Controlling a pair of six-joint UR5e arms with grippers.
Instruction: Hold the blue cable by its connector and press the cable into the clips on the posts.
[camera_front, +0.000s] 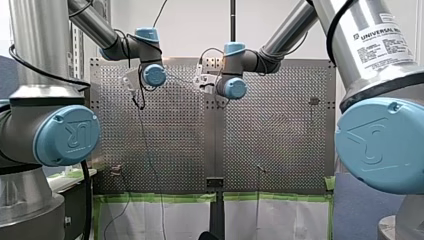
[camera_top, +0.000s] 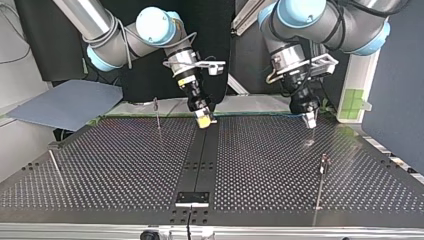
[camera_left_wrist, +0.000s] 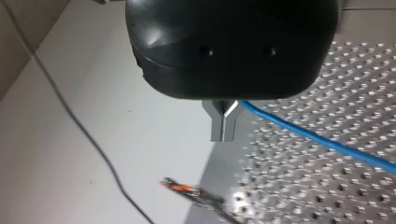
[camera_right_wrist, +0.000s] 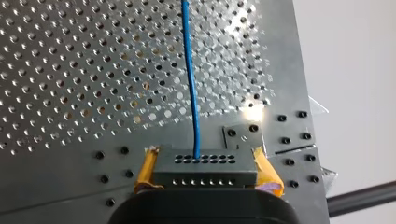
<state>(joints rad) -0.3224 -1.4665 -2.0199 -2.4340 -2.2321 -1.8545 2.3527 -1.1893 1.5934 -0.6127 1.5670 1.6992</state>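
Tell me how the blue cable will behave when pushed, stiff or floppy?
Probably floppy: the blue cable is thin. It runs straight from the connector and from my left hand, apparently taut, so it would likely sag once slackened.

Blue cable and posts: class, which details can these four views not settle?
- The post, top view: too small to show its clip.
- The blue cable: too thin to trace in the top view.
- The orange-marked thing ahead of my left pincer, left wrist view: blurred.
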